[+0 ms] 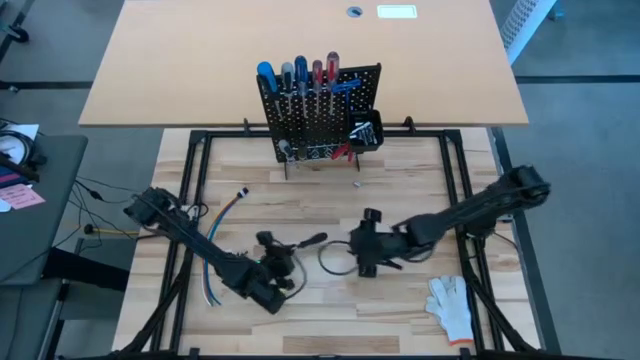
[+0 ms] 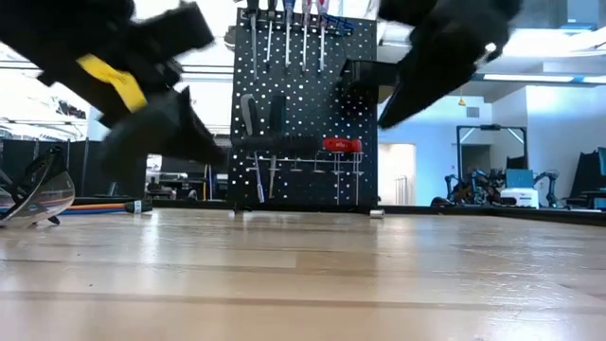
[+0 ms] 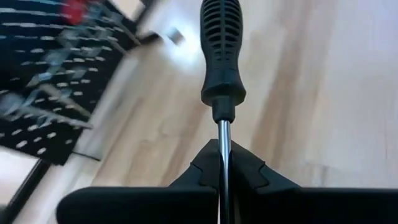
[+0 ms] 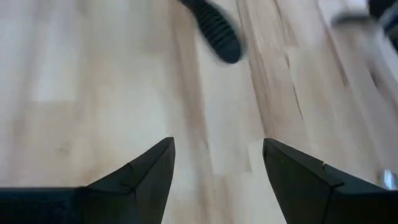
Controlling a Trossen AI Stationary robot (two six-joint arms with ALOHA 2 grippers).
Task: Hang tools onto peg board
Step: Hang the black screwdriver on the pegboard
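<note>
Left gripper (image 3: 222,180) is clenched on the thin metal shaft of a black ribbed-handled screwdriver (image 3: 221,56), handle pointing toward the right gripper, ready to be carried to the black perforated peg board (image 1: 320,112) standing at the far edge of the wooden table (image 1: 400,185). Right gripper (image 4: 217,165) has its fingers spread and empty just beside, presumably having handed the tool over.

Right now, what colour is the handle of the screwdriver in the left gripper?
Black, with ribbed grooves; the screwdriver shows best in the left wrist view.
</note>
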